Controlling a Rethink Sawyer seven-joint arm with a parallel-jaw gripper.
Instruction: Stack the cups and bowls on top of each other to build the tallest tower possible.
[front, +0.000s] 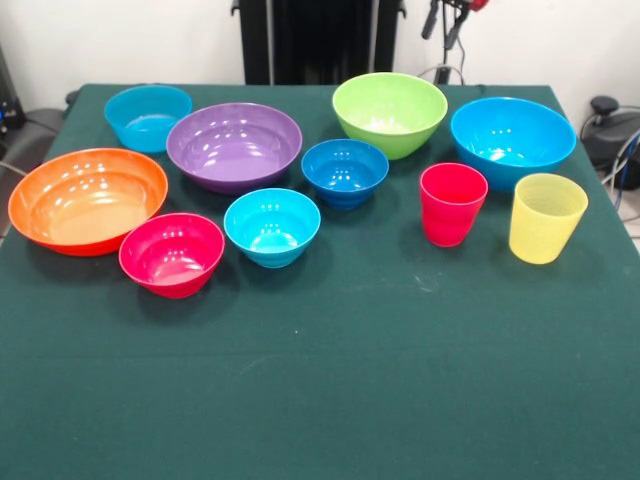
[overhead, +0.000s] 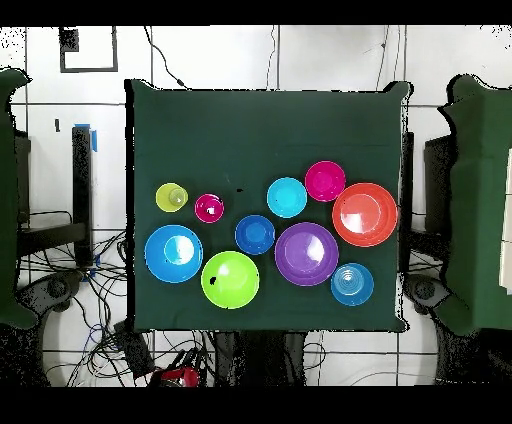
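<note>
Nothing stacked yet; gripper (front: 452, 25) barely visible behind the lime green bowl (front: 390, 113), opening impossible to tell. Risk: glossy rims slipping, yellow cup (front: 546, 217) toppling beside the red cup (front: 452, 203).

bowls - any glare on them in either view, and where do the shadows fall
Front view: white ceiling-light glints inside the purple bowl, orange bowl and lime green bowl; short soft shadows lie on the green cloth beside the red cup. Overhead view: pale glare patches inside the large blue bowl; hardly any shadows.
</note>
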